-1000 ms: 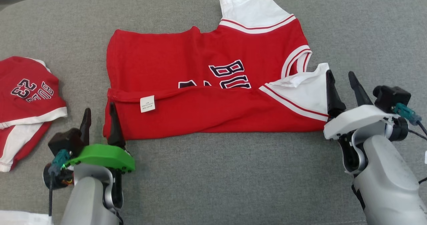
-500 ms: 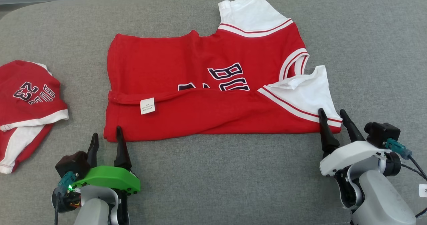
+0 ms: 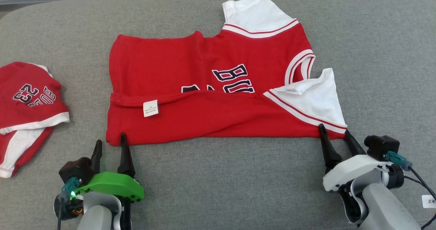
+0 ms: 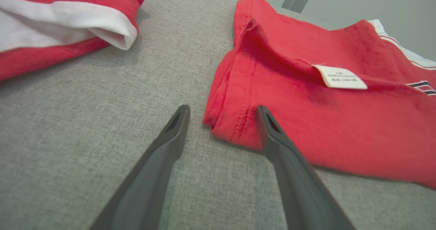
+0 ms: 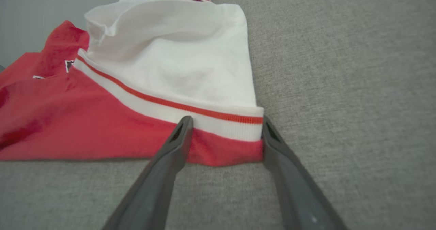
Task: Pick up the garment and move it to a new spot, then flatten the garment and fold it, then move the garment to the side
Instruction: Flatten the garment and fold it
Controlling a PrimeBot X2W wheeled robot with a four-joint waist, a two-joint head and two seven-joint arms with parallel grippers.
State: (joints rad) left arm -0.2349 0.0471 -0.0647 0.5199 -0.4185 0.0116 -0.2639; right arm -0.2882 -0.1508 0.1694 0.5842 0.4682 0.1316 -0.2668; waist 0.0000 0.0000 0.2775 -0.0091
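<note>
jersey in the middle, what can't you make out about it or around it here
- Chest lettering, head view: lower part covered by a folded-over flap of the jersey.
- Care tag: print too small to read in head or left wrist view.
- Second red garment: cut off by head view's left edge.
- Right gripper, right wrist view: unclear whether its fingers touch the jersey.

Cannot read the print on the white label (image 3: 150,108): too small. Can make out just part of the dark lettering (image 3: 233,78), the rest buried under the folded-over near half of the garment (image 3: 204,121). Cut off at the head view's left border: second jersey (image 3: 27,97), by the worktop's (image 3: 218,182) left edge. Cut off at its right border: a white sticker (image 3: 429,201). Cannot judge contact between the right end effector (image 3: 333,129) and the garment's near right corner.
</note>
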